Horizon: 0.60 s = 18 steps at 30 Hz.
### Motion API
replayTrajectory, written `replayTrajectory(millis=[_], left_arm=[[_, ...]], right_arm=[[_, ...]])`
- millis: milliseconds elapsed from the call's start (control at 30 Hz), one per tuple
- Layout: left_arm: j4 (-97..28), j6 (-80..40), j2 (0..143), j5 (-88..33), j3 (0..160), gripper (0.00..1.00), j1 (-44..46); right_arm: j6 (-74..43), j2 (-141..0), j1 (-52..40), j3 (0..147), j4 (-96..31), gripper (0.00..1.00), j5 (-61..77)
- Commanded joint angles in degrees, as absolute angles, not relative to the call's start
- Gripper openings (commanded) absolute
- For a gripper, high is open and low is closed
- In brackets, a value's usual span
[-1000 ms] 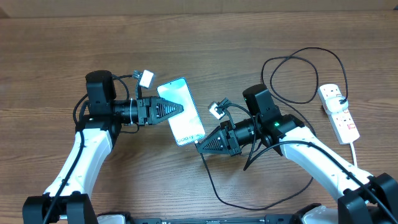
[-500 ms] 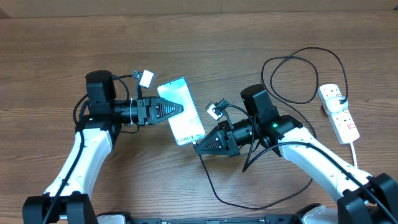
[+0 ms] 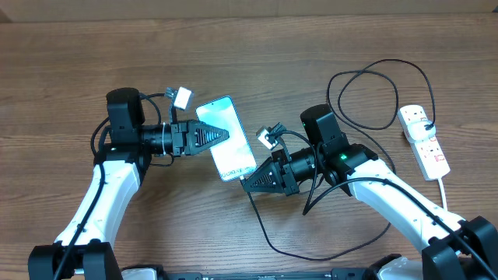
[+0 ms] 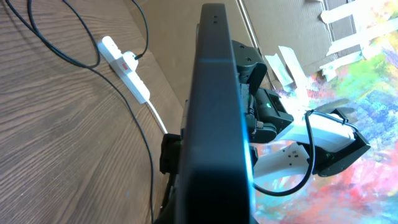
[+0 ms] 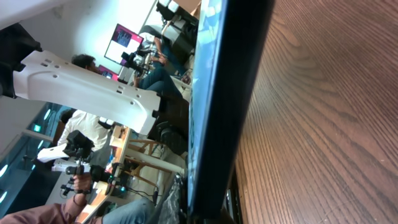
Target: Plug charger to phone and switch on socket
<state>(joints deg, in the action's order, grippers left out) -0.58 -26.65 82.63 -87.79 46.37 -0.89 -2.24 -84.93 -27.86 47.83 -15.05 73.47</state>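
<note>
The phone (image 3: 227, 140) is lifted off the table, screen up, and my left gripper (image 3: 225, 135) is shut on its left long side. In the left wrist view the phone (image 4: 214, 112) shows edge-on as a black bar. My right gripper (image 3: 246, 181) is shut at the phone's lower end, with the charger (image 3: 268, 233), a thin black cable, running out from its tip; the connector itself is hidden. The phone's edge (image 5: 229, 93) crosses the middle of the right wrist view. The cable loops over the table to the white socket (image 3: 424, 141) at the right, whose red switch (image 3: 440, 160) shows.
The socket's thick white cord (image 3: 446, 187) runs toward the front right. A large loop of the charger (image 3: 381, 71) lies at the back right, another near the front edge (image 3: 311, 257). Brown wooden table (image 3: 62, 62).
My right gripper has crept a little to the left, closer to the phone's lower end. The left gripper and the phone have stayed still.
</note>
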Motion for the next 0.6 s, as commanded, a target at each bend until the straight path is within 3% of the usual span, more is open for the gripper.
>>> replayTrajectory(millis=[0, 567], left_arm=[[-0.6, -25.8, 82.6, -89.6, 46.9, 0.04, -0.7], [-0.6, -25.7, 82.6, -89.6, 46.9, 0.04, -0.7]], right_arm=[[-3.1, -85.0, -27.9, 49.1, -13.4, 0.04, 73.6], [-3.2, -85.0, -27.9, 49.1, -15.2, 0.04, 69.1]])
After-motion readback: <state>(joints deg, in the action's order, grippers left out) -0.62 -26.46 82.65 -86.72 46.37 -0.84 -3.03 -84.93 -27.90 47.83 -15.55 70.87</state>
